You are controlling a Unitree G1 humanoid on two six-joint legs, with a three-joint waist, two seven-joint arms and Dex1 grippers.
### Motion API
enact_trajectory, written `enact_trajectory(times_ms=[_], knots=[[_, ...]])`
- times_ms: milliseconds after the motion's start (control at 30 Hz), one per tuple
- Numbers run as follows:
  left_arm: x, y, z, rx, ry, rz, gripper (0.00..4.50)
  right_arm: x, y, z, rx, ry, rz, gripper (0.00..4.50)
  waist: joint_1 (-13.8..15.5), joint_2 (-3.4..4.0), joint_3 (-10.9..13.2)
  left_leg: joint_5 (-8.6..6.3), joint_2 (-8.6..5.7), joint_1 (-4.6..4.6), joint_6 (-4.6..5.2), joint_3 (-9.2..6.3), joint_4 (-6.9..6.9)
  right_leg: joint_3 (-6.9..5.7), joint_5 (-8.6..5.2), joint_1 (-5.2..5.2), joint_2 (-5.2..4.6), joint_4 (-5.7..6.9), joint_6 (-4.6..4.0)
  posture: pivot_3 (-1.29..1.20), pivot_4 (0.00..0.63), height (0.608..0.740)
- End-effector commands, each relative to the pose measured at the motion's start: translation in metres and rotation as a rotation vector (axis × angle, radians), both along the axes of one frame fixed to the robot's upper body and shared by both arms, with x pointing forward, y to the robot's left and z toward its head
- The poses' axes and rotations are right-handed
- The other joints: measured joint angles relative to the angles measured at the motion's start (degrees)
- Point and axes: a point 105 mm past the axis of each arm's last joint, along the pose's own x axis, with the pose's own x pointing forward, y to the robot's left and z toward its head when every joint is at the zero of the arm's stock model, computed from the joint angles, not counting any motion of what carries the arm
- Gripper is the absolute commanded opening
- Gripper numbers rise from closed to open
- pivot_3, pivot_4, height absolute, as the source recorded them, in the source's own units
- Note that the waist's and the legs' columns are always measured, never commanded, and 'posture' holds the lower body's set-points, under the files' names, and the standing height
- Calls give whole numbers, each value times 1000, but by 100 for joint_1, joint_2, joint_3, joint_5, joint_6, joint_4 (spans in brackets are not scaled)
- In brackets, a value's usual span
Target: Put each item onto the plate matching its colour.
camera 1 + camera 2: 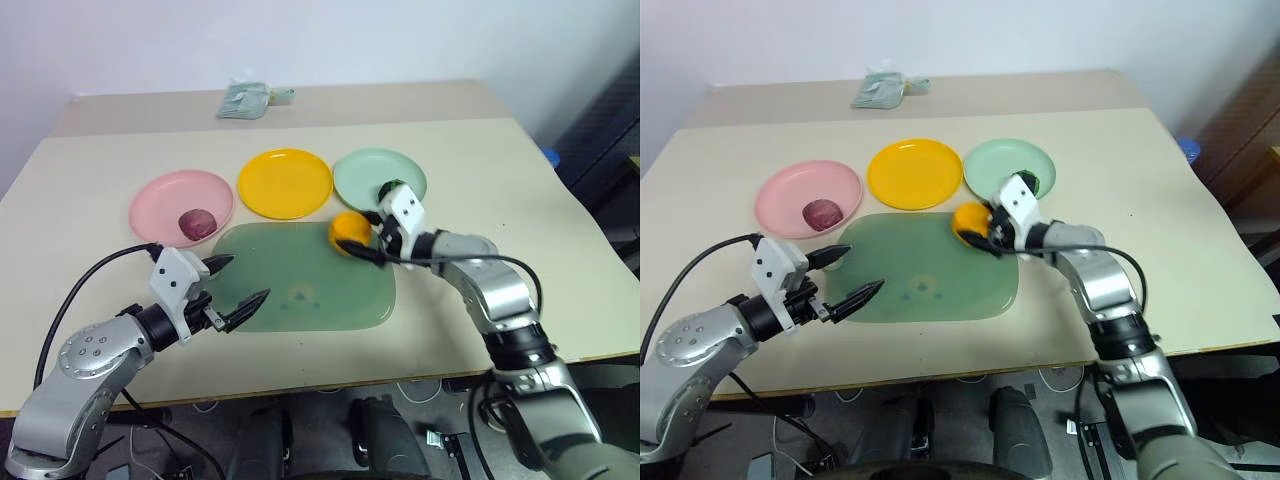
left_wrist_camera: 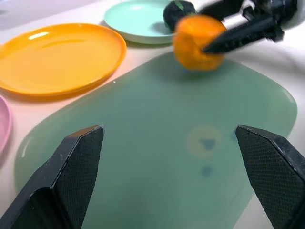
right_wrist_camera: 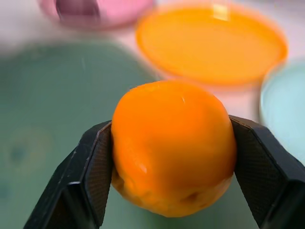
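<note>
With my right gripper (image 3: pixel 174 157) clamped on the orange lump (image 3: pixel 174 148) at the far corner of the green mat (image 1: pixel 300 290), the smooth round skin could squirt free if I lift fast. My left gripper (image 1: pixel 237 290) hangs open, empty. The yellow-orange plate (image 1: pixel 285 183) lies just beyond; the path there looks open, the mint plate (image 1: pixel 365 175) close beside.

beige table (image 1: pixel 520 200), pale wall (image 1: pixel 300 40) behind, perhaps blue bin (image 1: pixel 548 156) beside.
</note>
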Motion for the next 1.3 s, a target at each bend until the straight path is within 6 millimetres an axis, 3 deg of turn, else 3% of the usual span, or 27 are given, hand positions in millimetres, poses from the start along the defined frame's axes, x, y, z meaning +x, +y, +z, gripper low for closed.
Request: enact_trajectory(times_ms=[33, 233, 500, 600, 733, 933, 1167, 1300], knots=[[9, 8, 13, -8, -85, 64, 4500, 32, 19, 25, 33, -53, -111, 2953, -17, 0, 0, 5, 0, -1, -8, -3, 0, 0, 1, -2, 2, 3, -2, 0, 150, 740], [26, 34, 15, 15, -147, 297, 4500, 66, 69, 30, -21, -92, -125, 2953, 22, -2, -1, 3, -3, -13, -4, -2, -3, -5, 12, -4, -5, -3, 17, 0, 150, 740], [20, 37, 15, -1, -167, 354, 4500, 76, 91, 33, 8, -87, -138, 2953, 3, 0, 0, 2, 4, -14, -5, -4, -5, -6, 13, -7, -9, -1, 17, 0, 150, 740], [19, 34, 15, -9, -167, 349, 4500, 77, 91, 32, 23, -72, -136, 4367, -13, 0, 0, 2, 6, -14, -6, -6, -5, -6, 13, -7, -12, 1, 16, 0, 150, 740], [20, 34, 18, -9, -175, 353, 4500, 76, 87, 38, 55, -114, -124, 4444, -81, 0, 0, 2, 8, -14, -7, -10, -7, -7, 13, -7, -16, 1, 16, 0, 150, 740], [21, 52, 23, 4, -202, 412, 4500, 58, 57, 48, 116, -221, -16, 4444, -101, 0, 0, 2, 7, -14, -7, -12, -14, -8, 14, -7, -19, -1, 18, 0, 150, 740], [7, 94, 21, 72, -189, 493, 4500, -23, -36, 33, 54, -185, 140, 4444, -62, 1, 1, -5, 2, -16, 5, -11, -15, -9, 14, -6, -31, -11, 19, 0, 150, 740], [0, 99, 17, 91, -167, 480, 4500, -46, -83, 19, -2, -74, 77, 4444, -99, 1, 0, -5, 6, -6, 5, -7, -14, -6, 1, -3, -28, -10, -5, 0, 150, 740]])
